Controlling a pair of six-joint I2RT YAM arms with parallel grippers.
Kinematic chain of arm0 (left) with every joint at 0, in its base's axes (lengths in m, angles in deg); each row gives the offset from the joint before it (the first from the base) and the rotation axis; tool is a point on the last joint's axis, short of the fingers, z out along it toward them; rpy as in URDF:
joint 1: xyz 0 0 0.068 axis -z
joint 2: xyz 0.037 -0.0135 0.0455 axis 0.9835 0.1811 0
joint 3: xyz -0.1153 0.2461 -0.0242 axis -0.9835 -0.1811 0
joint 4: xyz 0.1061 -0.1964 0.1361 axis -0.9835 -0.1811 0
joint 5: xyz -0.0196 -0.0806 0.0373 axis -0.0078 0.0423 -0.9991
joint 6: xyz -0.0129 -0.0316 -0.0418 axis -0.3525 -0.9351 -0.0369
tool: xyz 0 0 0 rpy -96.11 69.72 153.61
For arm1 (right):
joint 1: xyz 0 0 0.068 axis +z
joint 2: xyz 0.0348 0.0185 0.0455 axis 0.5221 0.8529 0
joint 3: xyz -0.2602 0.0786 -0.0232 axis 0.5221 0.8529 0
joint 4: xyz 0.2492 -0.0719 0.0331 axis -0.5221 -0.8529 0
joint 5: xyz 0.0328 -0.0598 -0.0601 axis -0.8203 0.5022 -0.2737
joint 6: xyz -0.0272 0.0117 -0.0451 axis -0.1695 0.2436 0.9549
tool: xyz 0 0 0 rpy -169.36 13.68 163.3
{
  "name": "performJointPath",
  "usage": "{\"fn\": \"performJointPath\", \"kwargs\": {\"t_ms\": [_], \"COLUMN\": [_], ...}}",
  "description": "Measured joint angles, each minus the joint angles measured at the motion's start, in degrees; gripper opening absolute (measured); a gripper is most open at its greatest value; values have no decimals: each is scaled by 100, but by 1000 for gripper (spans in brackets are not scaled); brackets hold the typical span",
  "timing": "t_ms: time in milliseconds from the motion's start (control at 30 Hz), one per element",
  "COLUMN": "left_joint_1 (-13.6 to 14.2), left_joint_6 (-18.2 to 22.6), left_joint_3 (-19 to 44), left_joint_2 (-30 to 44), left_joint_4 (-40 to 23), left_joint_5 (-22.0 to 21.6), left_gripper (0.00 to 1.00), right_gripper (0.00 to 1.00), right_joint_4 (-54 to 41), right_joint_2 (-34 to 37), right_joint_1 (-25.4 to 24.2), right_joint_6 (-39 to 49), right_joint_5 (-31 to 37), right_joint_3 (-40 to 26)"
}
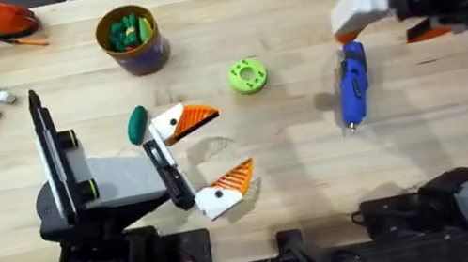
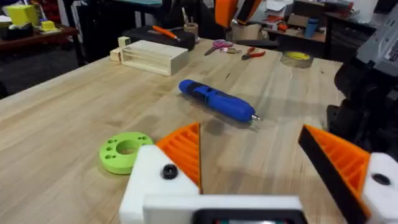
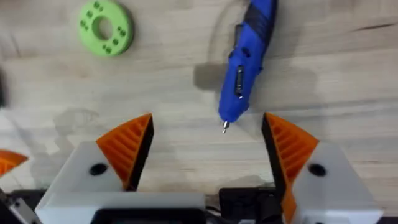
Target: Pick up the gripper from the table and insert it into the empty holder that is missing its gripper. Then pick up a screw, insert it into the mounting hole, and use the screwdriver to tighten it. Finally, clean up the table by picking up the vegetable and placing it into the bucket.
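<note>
We judge the screwdriver stage is in hand. Our right gripper (image 3: pixel 205 155) hangs with its jaws spread wide and empty, the screwdriver (image 3: pixel 245 62) lying on the table just ahead of its fingertips, metal tip pointing back between them. Our left gripper (image 1: pixel 209 154) rests wide and empty, the vegetable (image 1: pixel 137 125) beside its upper finger. The next move calls for the right gripper to descend and close across the blue body.

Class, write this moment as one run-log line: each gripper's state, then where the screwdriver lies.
left gripper: open, empty | right gripper: open, above screwdriver | screwdriver: lying on table, ungrasped
</note>
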Motion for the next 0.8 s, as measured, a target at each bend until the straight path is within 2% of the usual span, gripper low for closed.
{"fn": "performJointPath", "kwargs": {"t_ms": [100,233,333,600,800], "left_joint_1": [0,0,0,0,0], "left_joint_6": [0,0,0,0,0], "left_joint_3": [0,0,0,0,0], "left_joint_2": [0,0,0,-1,0], "left_joint_4": [0,0,0,0,-1], "left_joint_5": [0,0,0,0,0], "left_gripper": [986,986,986,986,986], "right_gripper": [992,992,993,992,994], "right_joint_4": [-1,-2,-49,-44,-43], "right_joint_2": [33,37,140,978,1050], "right_joint_1": [-462,-705,-757,-759,-759], "right_joint_6": [64,88,103,94,79], "right_joint_5": [-115,-194,-202,-202,-53], "right_joint_3": [2,2,2,4,4]}}
